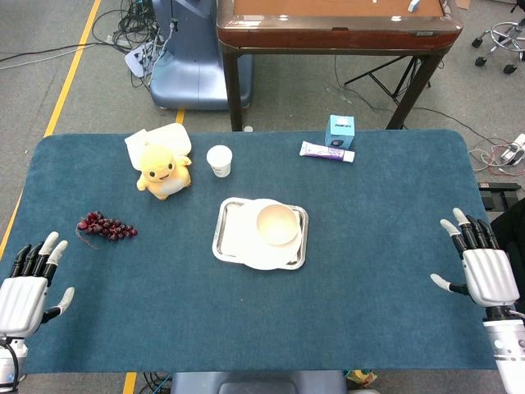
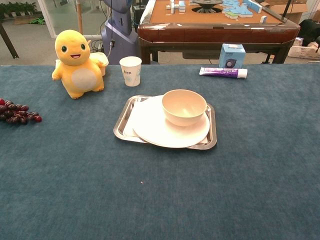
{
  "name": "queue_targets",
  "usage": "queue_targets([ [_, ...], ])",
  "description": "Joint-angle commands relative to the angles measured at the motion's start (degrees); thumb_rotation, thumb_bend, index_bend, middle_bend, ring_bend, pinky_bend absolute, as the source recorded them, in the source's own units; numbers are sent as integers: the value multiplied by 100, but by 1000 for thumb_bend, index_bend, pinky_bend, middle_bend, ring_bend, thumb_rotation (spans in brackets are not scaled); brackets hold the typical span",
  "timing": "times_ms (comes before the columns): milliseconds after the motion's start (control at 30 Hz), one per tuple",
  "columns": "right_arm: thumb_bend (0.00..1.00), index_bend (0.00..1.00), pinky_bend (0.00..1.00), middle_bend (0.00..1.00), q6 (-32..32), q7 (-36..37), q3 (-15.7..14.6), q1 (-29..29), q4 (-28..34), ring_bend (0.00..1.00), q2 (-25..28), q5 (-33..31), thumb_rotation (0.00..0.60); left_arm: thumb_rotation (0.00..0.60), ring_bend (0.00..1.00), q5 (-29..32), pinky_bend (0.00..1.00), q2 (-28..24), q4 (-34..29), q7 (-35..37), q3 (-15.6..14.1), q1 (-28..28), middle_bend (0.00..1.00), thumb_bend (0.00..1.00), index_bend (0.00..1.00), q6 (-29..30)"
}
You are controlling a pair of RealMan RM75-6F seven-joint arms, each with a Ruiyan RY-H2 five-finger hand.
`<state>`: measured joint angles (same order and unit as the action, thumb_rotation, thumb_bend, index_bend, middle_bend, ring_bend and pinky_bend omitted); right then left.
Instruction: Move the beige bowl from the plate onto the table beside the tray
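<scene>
Bowl: beige bowl (image 1: pixel 277 223) (image 2: pixel 184 106) stands upright on the right part of the white plate (image 1: pixel 246 242) (image 2: pixel 156 131), near the middle of the table; nothing is touching it.
Plate: it lies in the steel tray (image 1: pixel 222 223) (image 2: pixel 121 125), its near edge overhanging the tray's near rim.
Table: blue cloth-covered top (image 1: pixel 369 271) (image 2: pixel 260 165) carries everything.
Left hand: left hand (image 1: pixel 25 289) sits at the near left corner of the table, fingers apart and straight, holding nothing, well apart from the tray; only the head view shows it.
Right hand: right hand (image 1: pixel 482 268) sits at the near right edge, fingers spread, released, well apart from the bowl.
Far left: yellow plush toy (image 1: pixel 163 171) (image 2: pixel 76 64) sits upright, with a white container (image 1: pixel 168 137) just behind it.
Cup: paper cup (image 1: pixel 219 160) (image 2: pixel 131 70) stands upright between the toy and the tray, on the far side.
Left edge: bunch of dark grapes (image 1: pixel 105 226) (image 2: pixel 17 113) lies on the cloth.
Far right: purple tube (image 1: pixel 326 151) (image 2: pixel 223 72) lies flat, just in front of a small blue box (image 1: pixel 340 130) (image 2: pixel 232 55).
</scene>
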<state>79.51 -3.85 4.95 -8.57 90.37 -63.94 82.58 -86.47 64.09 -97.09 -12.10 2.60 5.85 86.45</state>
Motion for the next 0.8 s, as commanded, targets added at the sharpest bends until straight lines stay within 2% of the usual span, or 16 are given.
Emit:
queue_targets([
  [33,88,40,0,0,-116,37,9,-61,21,0,14,-31,600,600,0,63,0,-15,16,55,28,-1,0,324,0,-15],
  [267,89,40,0,0,-795,602,60,-414,50,0,281,-79,600,600,0,161,0,3,60,86,54,-15,0,324,0,-31],
  [433,88,40,0,0,-1910,938,192,-1074,290,0,699,-200,600,600,0,282,0,12,70,80,104,8,0,324,0,-89],
  [600,88,35,0,0,-3004,1168,372,-1768,346,0,863,-474,600,600,0,390,0,-22,103,181,155,5,0,324,0,-107],
  [733,87,12,0,0,-3622,1169,500,-2220,314,0,866,-722,600,600,0,438,0,-57,126,272,184,-8,0,324,0,-95],
  [800,80,4,0,0,-3714,1157,516,-2294,308,0,863,-771,600,600,0,444,0,-64,126,292,187,-7,0,324,0,-99],
])
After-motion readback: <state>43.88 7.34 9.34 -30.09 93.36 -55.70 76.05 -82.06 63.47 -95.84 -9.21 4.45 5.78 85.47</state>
